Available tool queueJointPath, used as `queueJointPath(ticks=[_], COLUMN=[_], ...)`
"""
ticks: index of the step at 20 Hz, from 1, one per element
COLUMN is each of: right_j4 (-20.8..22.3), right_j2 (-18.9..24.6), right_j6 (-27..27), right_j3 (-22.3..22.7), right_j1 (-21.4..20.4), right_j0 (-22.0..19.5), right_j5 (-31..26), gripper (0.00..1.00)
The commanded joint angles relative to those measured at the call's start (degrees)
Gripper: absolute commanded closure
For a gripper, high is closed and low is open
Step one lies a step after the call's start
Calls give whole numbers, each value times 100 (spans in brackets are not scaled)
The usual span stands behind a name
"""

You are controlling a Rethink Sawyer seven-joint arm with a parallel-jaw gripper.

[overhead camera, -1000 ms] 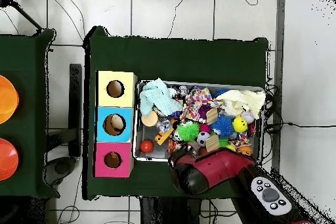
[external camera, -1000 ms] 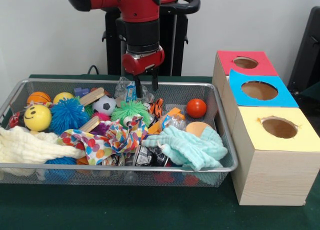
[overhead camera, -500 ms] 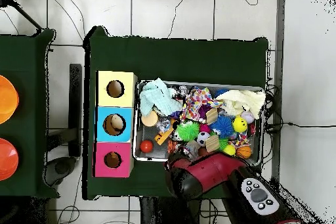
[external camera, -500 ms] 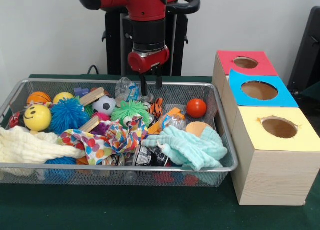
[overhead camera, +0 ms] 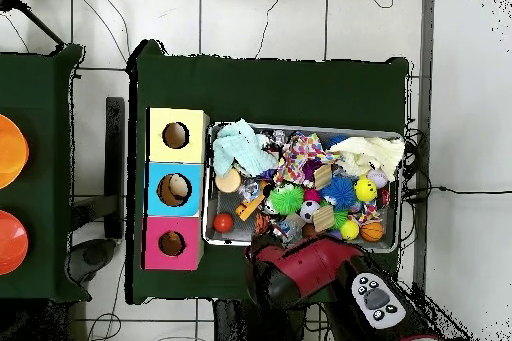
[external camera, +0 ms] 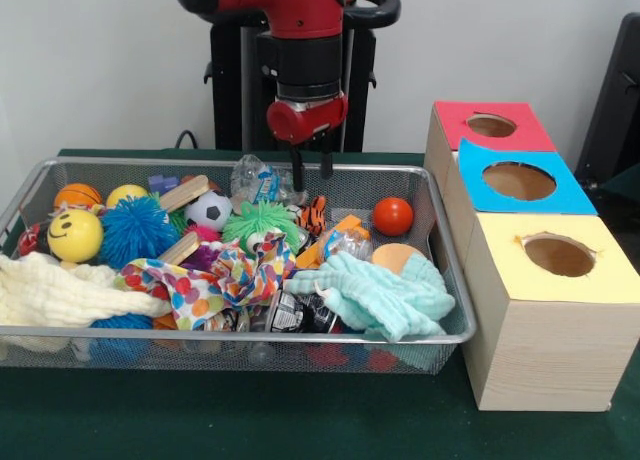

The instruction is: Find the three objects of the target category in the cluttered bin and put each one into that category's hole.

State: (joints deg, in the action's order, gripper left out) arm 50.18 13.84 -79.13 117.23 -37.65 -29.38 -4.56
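My gripper hangs open and empty above the far rim of the wire bin, between the clear plastic packet and the red ball. The bin holds a soccer ball, a yellow smiley ball, an orange basketball, a blue spiky ball, a green spiky ball and a striped tiger toy. Beside the bin stand boxes with a red-topped hole, a blue-topped hole and a yellow-topped hole. In the overhead view the arm hides the gripper.
A teal cloth, a colourful dotted cloth and a cream cloth cover the bin's near half. Wooden blocks lie among the balls. From above, the three boxes stand left of the bin.
The gripper has shifted right in the front view, with nothing in it. The clear plastic packet stays in the bin.
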Motion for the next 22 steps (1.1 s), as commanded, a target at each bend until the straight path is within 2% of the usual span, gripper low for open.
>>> queueJointPath(ticks=[1, 5, 12, 22], right_j4=[195, 74, -228, -196], right_j2=[-229, 50, 613, 625], right_j6=[-662, -477, -119, -126], right_j3=[-333, -319, 51, 249], right_j1=[249, 226, -230, -497], right_j0=[-42, -296, -788, -800], right_j5=[174, -56, -600, -684], gripper=[0, 0, 0, 0])
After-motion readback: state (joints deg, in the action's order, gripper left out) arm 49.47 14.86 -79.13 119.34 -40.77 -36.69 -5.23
